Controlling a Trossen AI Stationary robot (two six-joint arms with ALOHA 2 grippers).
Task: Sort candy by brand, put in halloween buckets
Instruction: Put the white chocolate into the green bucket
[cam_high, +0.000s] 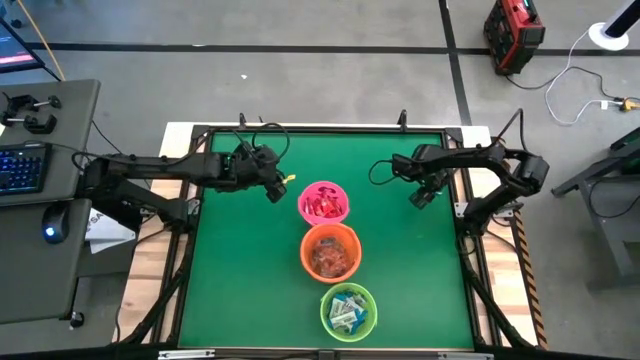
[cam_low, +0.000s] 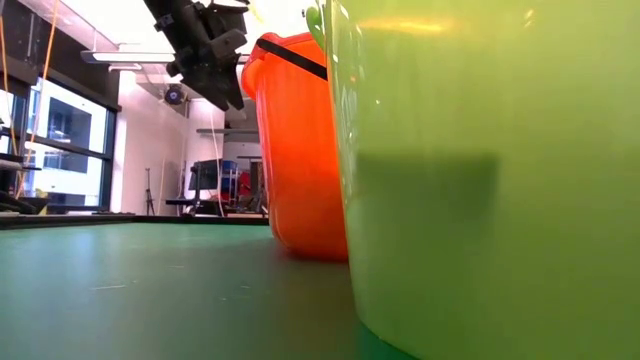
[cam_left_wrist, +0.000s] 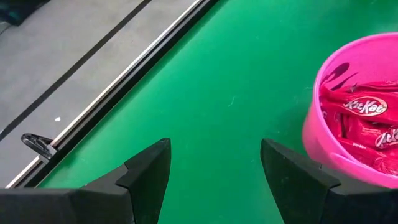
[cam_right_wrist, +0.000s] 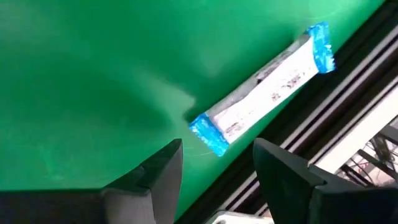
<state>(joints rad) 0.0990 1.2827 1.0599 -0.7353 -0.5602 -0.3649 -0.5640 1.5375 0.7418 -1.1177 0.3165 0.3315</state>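
Three Halloween buckets stand in a row down the middle of the green mat. The pink one (cam_high: 324, 202) is farthest and holds red candy packets (cam_left_wrist: 367, 115). The orange one (cam_high: 330, 252) is in the middle and the lime green one (cam_high: 348, 311) is nearest. My left gripper (cam_left_wrist: 214, 171) hangs open and empty just left of the pink bucket (cam_left_wrist: 348, 93), above the mat. My right gripper (cam_right_wrist: 217, 162) is open near the mat's right edge. A blue-and-white candy (cam_right_wrist: 267, 87) lies flat on the mat just beyond its fingertips.
The table's black frame rail (cam_right_wrist: 348, 118) runs close beside the blue-and-white candy. The orange bucket holds orange-red packets and the green bucket holds blue-and-white ones (cam_high: 346, 313). Bare green mat (cam_high: 240, 270) lies to the left and right of the buckets.
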